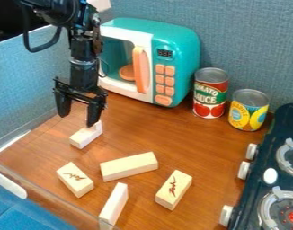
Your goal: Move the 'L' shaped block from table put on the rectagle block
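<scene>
**L block (83, 136) on the table (200, 148), stacking undone**

At lower left lies a marked block (75, 179). The claw (77, 120) hangs at upper left, fingers spread, clamped on nothing; one tip is by the L block's raised end — touching or not, I cannot tell. Grasp, lift and placing all remain. At lower centre, a narrow block (114, 204) sits just beside the long block (129, 166) — the likely target — and could crowd the placing. The microwave (173, 67) stands upper centre, another marked block (173, 189) lower centre-right; cans (210, 93) and stove (266, 168), at right, seem out of the way.
</scene>
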You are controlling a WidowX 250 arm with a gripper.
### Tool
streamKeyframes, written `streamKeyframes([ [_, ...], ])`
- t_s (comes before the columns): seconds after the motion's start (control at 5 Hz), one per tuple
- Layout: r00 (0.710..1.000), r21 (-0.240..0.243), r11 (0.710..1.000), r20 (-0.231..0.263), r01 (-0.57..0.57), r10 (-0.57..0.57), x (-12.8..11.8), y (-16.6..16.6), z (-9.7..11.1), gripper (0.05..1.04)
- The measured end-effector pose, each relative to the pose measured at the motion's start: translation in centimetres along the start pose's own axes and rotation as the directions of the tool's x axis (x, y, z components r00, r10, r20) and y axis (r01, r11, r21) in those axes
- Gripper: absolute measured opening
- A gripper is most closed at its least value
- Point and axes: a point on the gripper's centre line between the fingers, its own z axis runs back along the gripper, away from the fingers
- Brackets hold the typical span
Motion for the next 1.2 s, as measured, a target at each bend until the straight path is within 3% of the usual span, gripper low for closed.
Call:
streamKeyframes([
  [0.2,0.999,-0.009,1.000,-0.046,0.010,-0.010,-0.2,-0.3,-1.6,1.001],
  [0.4,0.993,0.004,0.999,-0.104,0.051,-0.051,2.4,0.2,-4.3,1.001],
  [0.6,0.996,0.007,1.000,-0.093,0.015,-0.014,3.9,1.6,-4.5,1.000],
  [0.8,0.996,0.000,1.000,-0.094,0.003,-0.003,4.0,1.8,-4.5,0.945],
  [1.0,0.996,-0.004,1.000,-0.093,0.005,-0.005,3.7,1.6,-4.7,0.673],
  [1.2,0.998,-0.036,0.999,-0.061,0.015,-0.018,3.1,1.1,-4.5,0.592],
])
